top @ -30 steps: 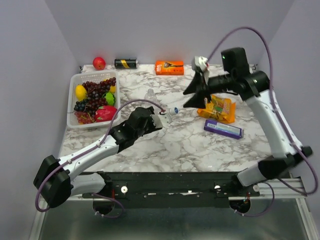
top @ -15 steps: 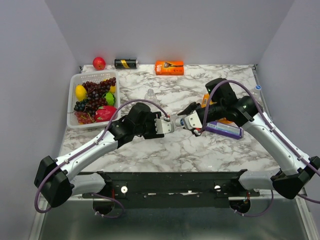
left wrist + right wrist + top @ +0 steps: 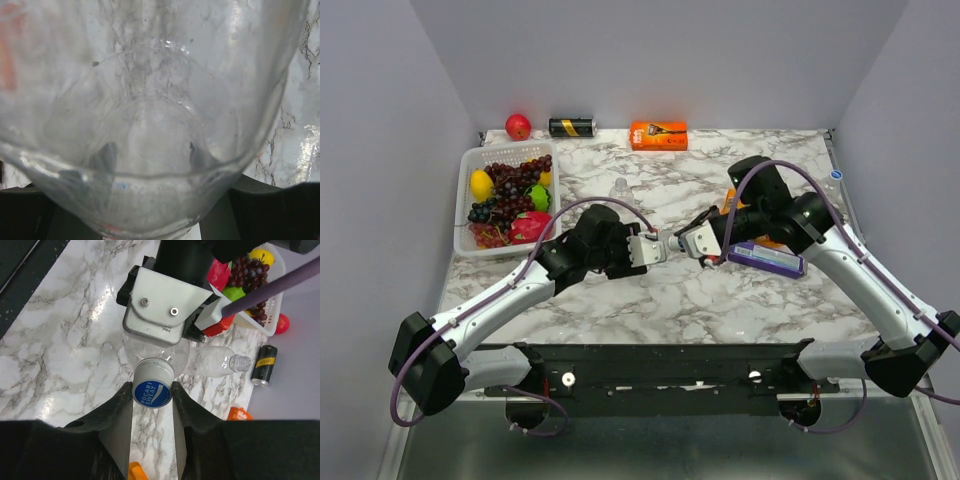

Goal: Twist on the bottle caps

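Observation:
My left gripper [image 3: 653,249] is shut on a clear bottle [image 3: 150,125] and holds it on its side above the table, neck towards the right arm. The bottle fills the left wrist view. My right gripper [image 3: 683,241] is shut on a blue-topped cap [image 3: 153,388], which sits on that bottle's neck. A second clear bottle [image 3: 220,361] lies uncapped on the table behind; it also shows in the top view [image 3: 620,189]. Another small blue cap [image 3: 835,174] lies at the table's right edge.
A white basket [image 3: 463,205] of fruit stands at the left. A red apple [image 3: 518,126], a black can [image 3: 572,127] and an orange box [image 3: 658,134] line the back wall. A purple box [image 3: 770,261] and an orange packet [image 3: 731,199] lie under the right arm.
My right arm has come down a little to the bottle in my left gripper, closing on the cap on its neck. The left gripper has shifted slightly right.

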### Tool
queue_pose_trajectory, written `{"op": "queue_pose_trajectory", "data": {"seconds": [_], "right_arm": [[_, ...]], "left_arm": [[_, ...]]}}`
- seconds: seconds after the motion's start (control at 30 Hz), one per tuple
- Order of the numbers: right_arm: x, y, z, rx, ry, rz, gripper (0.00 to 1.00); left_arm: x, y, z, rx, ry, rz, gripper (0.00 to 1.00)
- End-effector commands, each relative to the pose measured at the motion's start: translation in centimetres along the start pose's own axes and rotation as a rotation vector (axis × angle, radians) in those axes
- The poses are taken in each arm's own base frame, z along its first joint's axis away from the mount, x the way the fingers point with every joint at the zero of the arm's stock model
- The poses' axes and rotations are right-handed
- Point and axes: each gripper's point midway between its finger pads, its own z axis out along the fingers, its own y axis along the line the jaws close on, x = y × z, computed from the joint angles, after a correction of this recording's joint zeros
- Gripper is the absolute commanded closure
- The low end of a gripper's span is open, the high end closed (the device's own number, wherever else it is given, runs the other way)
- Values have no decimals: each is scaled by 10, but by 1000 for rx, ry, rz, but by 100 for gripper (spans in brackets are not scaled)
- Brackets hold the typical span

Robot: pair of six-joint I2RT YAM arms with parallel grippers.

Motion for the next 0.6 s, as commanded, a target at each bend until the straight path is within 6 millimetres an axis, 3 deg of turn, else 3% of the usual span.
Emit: {"op": "queue_pose_trajectory", "data": {"seconds": [0.0, 0.07, 0.1, 0.17, 0.2, 0.27, 0.3, 0.37, 0.4, 0.43, 0.47, 0.5, 0.53, 0.57], "right_arm": [[-8, -35, 8, 112, -48, 282, 85], [5, -57, 12, 182, -2, 473, 89], [10, -70, 21, 194, 2, 674, 91], [16, -78, 22, 187, 14, 889, 93], [16, -91, 28, 177, -12, 1057, 93], [26, -90, 28, 152, 9, 1277, 93], [25, -94, 28, 149, -7, 1404, 94], [16, -98, 31, 56, -115, 1547, 93], [19, -103, 26, 38, -154, 1652, 94], [28, -107, 31, 25, -164, 1690, 94], [20, -108, 30, -50, -226, 1701, 94], [25, -113, 24, -75, -270, 1742, 94], [27, -117, 24, -88, -301, 1738, 94], [31, -118, 20, -117, -328, 1756, 95]], "left_arm": [[-24, 40, -4, -205, -90, -93, 100], [-28, 67, -11, -384, -105, -166, 100], [-30, 104, -33, -620, -101, -190, 100], [-30, 123, -47, -789, -57, -111, 100], [-43, 139, -62, -905, -97, -86, 100], [-34, 144, -69, -1004, -15, 17, 100], [-43, 152, -81, -1062, 0, 128, 100], [-42, 147, -79, -1068, 22, 251, 100], [-52, 150, -91, -1111, 32, 378, 100], [-46, 142, -85, -1096, 49, 455, 100], [-54, 137, -83, -1086, 28, 557, 100], [-62, 136, -91, -1131, -5, 616, 100], [-56, 125, -86, -1109, 37, 756, 100], [-66, 116, -81, -1093, -21, 844, 100]]}}
